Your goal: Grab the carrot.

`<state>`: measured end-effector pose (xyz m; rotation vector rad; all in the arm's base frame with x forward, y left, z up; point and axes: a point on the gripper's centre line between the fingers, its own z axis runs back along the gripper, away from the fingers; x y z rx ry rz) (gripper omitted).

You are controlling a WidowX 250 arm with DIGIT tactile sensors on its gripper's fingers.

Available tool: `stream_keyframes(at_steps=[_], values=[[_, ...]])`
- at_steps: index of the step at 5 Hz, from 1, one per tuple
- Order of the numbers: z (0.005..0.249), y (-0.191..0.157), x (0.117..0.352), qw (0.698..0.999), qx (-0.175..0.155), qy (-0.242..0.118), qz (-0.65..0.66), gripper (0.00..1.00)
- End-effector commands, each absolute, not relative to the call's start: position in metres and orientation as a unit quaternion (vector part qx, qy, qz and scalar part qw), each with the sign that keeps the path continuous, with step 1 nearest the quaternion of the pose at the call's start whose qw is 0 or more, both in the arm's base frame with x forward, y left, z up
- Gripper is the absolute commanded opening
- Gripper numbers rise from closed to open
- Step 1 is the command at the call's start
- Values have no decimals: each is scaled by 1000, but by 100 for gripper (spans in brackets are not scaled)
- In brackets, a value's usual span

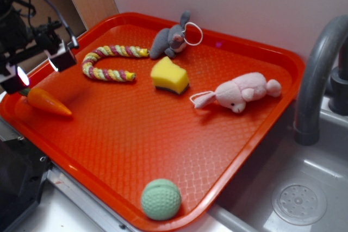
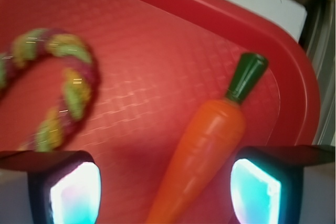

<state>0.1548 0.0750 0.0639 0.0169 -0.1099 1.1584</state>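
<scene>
Nearest the wrist camera, the tool (image 2: 165, 192) hangs with its pads (image 2: 76, 192) spread wide and holding nothing, straddling the carrot (image 2: 210, 145), which lies flat between them at the left edge of the red tray (image 1: 261, 134), a stance that looks set for closing across its body. The tray holds everything else: just beyond the carrot the striped rope toy (image 1: 109, 63), further on the yellow sponge (image 1: 169, 75), grey plush bunny (image 1: 171, 39) and pink plush animal (image 1: 239, 92), with a green ball (image 1: 161, 199) well apart at the front rim
</scene>
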Motion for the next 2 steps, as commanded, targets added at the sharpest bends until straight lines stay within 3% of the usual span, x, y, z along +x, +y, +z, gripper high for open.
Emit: stream_keyframes(at_steps=[1,2], values=[[47,80,133,817,8,-36,575,100],[33,84,143,829,-4,-36,558,100]])
